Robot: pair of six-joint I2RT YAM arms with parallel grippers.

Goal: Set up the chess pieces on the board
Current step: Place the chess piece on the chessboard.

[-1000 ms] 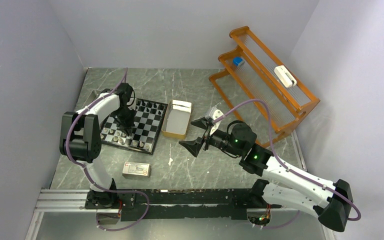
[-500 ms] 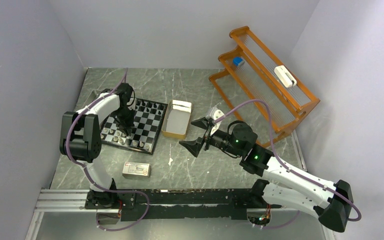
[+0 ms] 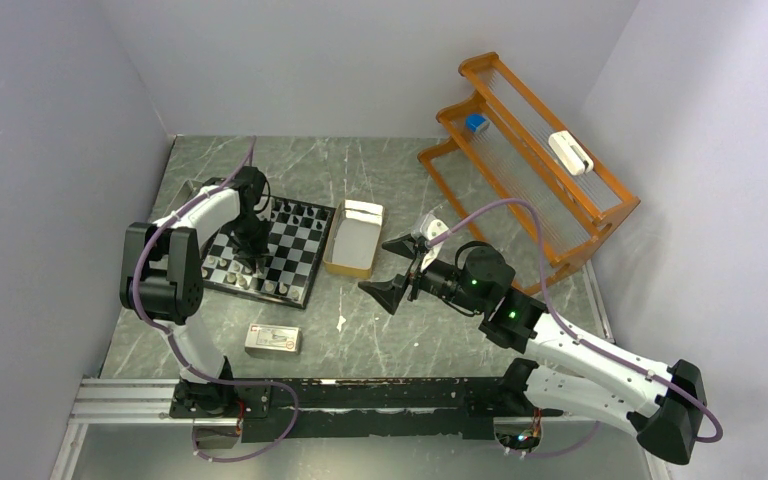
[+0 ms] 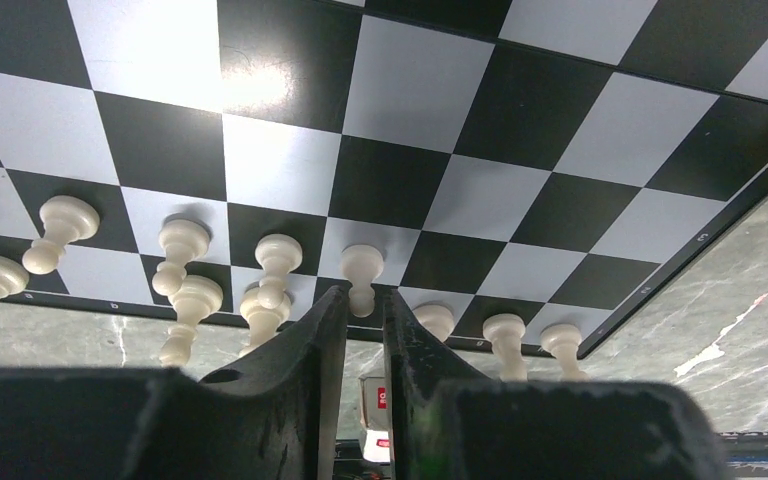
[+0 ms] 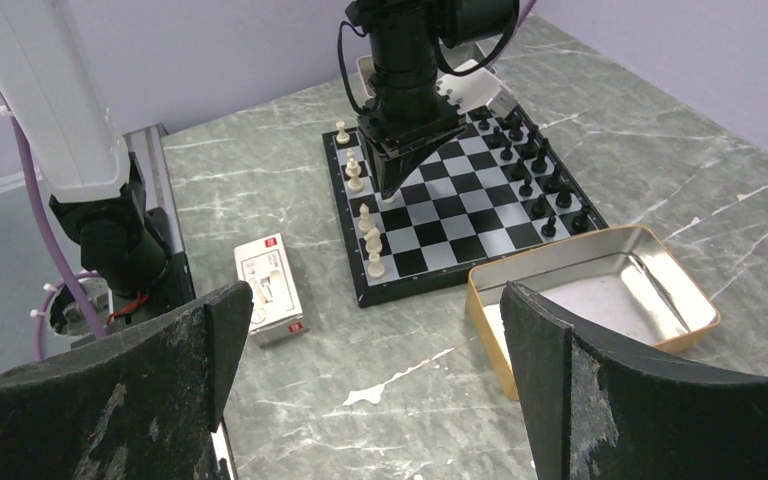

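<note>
The board point(image 3: 295, 255) lies at the left of the table. White chess pieces point(image 4: 180, 245) line its near edge and black chess pieces point(image 5: 530, 170) line the far edge. My left gripper point(image 4: 365, 295) points straight down over the white rows. Its jaws stand slightly open, one on each side of a white pawn point(image 4: 362, 265) that stands on a square. From above, the left gripper point(image 3: 253, 262) hides that pawn. My right gripper point(image 3: 392, 268) hovers wide open above the table's middle, right of the board, with nothing between its fingers point(image 5: 210, 340).
An open tan tin box point(image 3: 353, 240) sits just right of the board. A small white-and-red carton point(image 3: 273, 339) lies in front of the board. An orange wire rack point(image 3: 530, 170) stands at the back right, with walls close on three sides.
The left jaws have parted a little around the white pawn. Neither arm has otherwise moved, and the right gripper stays wide open.
</note>
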